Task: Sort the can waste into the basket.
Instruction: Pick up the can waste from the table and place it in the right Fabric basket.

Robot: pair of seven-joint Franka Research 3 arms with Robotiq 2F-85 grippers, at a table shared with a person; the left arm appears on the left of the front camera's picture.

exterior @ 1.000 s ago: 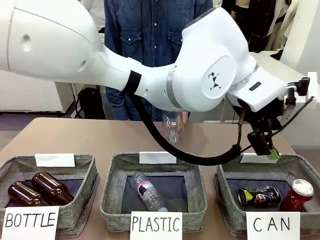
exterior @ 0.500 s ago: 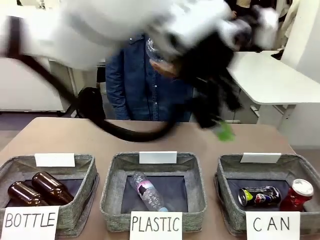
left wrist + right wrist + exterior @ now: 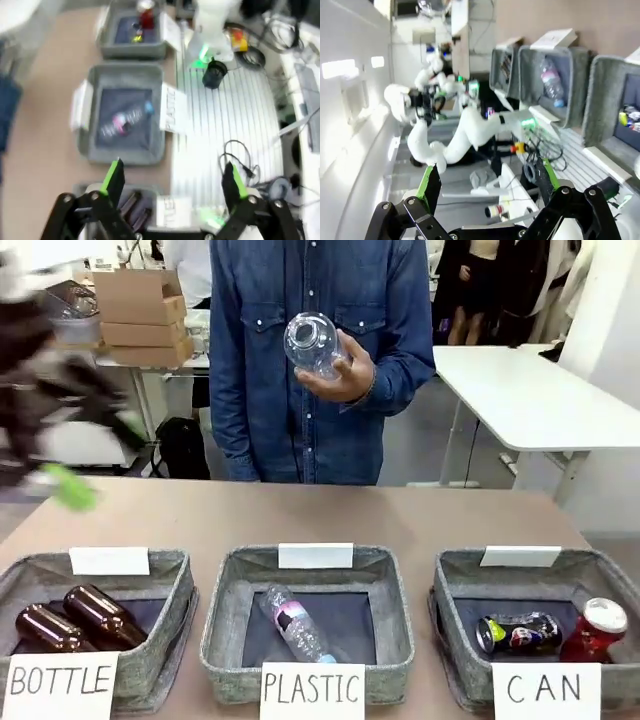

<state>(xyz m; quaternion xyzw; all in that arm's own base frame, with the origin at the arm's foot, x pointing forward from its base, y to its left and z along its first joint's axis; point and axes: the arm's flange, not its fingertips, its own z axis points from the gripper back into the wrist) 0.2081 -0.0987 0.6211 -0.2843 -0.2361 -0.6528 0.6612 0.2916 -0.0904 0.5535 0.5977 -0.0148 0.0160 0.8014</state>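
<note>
Two cans lie in the grey basket point(image 3: 447, 592) signed "CAN" at the right front: a dark dented can point(image 3: 517, 632) on its side and a red can point(image 3: 595, 628) leaning in the right corner. My left gripper point(image 3: 95, 458) is a blur at the far left, above the table. In the left wrist view the left gripper point(image 3: 172, 180) is open and holds nothing; far ahead of it are the CAN basket point(image 3: 132, 50) and the red can point(image 3: 146, 16). The right gripper point(image 3: 487, 181) is open and holds nothing, with the CAN basket point(image 3: 602, 85) at its right edge.
A person stands across the table, holding a clear plastic bottle point(image 3: 315, 343) at chest height. The PLASTIC basket point(image 3: 215, 625) holds one clear bottle. The BOTTLE basket point(image 3: 170, 615) holds two brown glass bottles point(image 3: 75, 620). Bare tabletop point(image 3: 320, 510) lies behind the baskets.
My left arm has swung from over the CAN basket at the right across to the far left. The cans have not moved.
</note>
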